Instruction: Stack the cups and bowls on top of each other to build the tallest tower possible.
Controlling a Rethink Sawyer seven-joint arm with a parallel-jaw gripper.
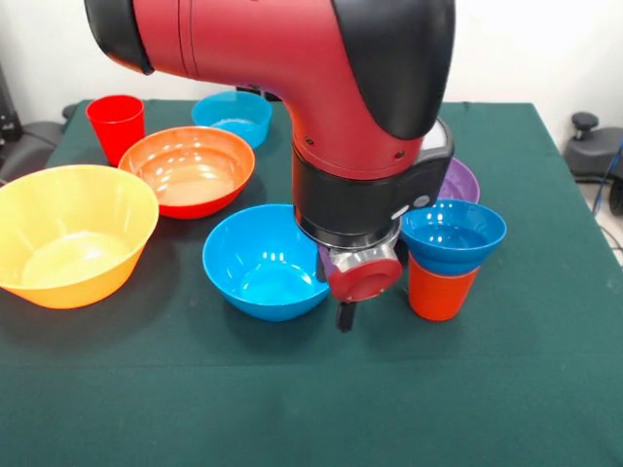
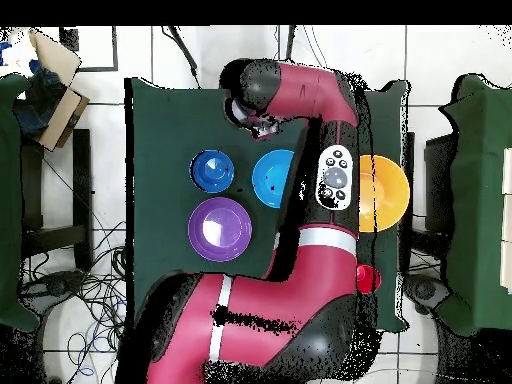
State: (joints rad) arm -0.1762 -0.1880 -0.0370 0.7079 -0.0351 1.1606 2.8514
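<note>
Gripper hangs just beside the medium blue bowl, jaw state impossible to tell, and that light, glossy, slippery bowl wants pinching at its thin rim

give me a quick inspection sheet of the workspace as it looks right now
surface: table under dark green cloth.
job's things: yellow bowl, orange-red bowl, medium blue bowl, teal bowl and red cup all stand apart; small blue bowl sits on the upright orange cup; purple bowl behind it.
clutter: nothing seen.
gripper: gripper low beside the medium blue bowl, mostly hidden by the arm; open or shut cannot be told.
cables: loose cables on the floor.
surroundings: cardboard box and side tables.
</note>
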